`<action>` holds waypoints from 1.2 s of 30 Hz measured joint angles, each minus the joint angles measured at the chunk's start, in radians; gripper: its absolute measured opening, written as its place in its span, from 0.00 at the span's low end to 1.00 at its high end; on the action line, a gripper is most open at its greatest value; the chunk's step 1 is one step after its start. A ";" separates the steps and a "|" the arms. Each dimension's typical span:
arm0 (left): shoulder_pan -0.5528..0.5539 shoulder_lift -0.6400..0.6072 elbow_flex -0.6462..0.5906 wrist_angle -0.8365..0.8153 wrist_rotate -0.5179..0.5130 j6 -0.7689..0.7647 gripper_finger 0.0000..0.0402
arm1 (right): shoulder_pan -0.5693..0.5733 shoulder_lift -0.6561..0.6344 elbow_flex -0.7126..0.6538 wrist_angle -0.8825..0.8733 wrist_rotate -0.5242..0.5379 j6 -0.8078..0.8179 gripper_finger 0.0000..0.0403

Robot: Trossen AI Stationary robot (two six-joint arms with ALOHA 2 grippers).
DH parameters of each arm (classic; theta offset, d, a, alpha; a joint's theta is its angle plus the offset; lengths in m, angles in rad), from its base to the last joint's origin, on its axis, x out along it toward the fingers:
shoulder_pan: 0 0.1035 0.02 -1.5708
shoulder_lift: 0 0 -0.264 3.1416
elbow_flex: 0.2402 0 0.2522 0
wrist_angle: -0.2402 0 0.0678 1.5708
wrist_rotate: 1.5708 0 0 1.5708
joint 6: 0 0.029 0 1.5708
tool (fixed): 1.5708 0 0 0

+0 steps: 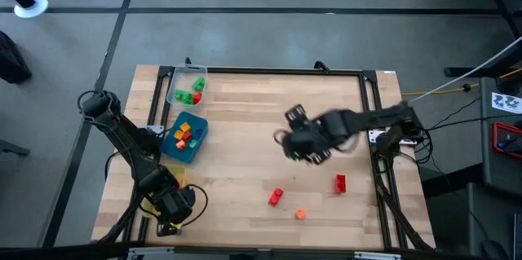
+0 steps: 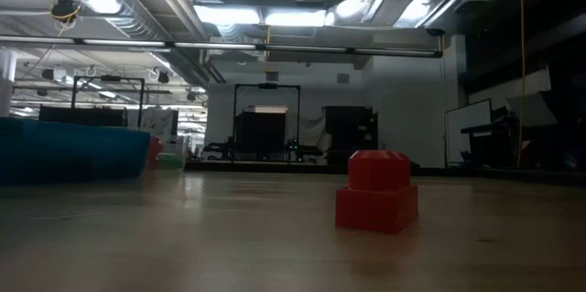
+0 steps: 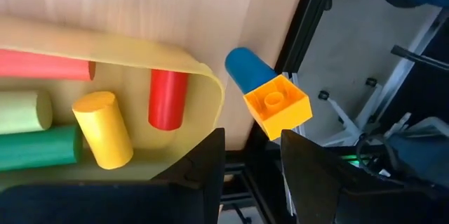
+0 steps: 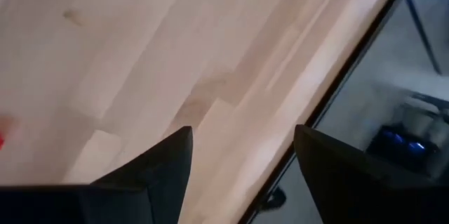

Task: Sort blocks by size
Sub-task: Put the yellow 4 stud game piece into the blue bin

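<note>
Three blocks lie loose on the wood at the near right: a red one [image 1: 276, 197], a red brick [image 1: 340, 182] and a small orange one [image 1: 300, 213]. My right gripper [image 1: 300, 147] hangs open above bare wood at mid-table, beyond them. My left gripper [image 3: 252, 140] is open at the near left corner, above the corner of a yellow tray [image 3: 203, 76] holding red, yellow and green cylinders. Just beyond its fingertips, an orange brick with a blue peg [image 3: 277, 104] lies at the table's edge. I cannot tell whether a finger touches it.
A blue tray [image 1: 184, 139] with mixed blocks and a clear tray [image 1: 188, 87] with green and red blocks stand at the left. The table's black rail [image 1: 371, 113] runs along its edges. In the low view a red block [image 2: 376, 191] stands close by.
</note>
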 joint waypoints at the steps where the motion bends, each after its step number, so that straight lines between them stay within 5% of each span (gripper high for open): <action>1: 0.000 0.000 0.000 0.000 0.000 -0.008 0.31 | 0.025 -0.030 -0.047 0.011 0.022 0.040 0.62; 13: -0.050 0.000 0.000 0.129 0.000 -0.063 0.37 | 0.261 -0.234 -0.561 0.268 0.036 0.401 0.62; 21: -0.086 0.000 0.000 0.134 -0.006 0.167 0.48 | 0.299 -0.234 -0.607 0.284 0.039 0.545 0.62; 36: -0.188 0.001 0.000 0.126 -0.235 0.480 0.49 | 0.298 -0.235 -0.606 0.349 0.061 0.618 0.62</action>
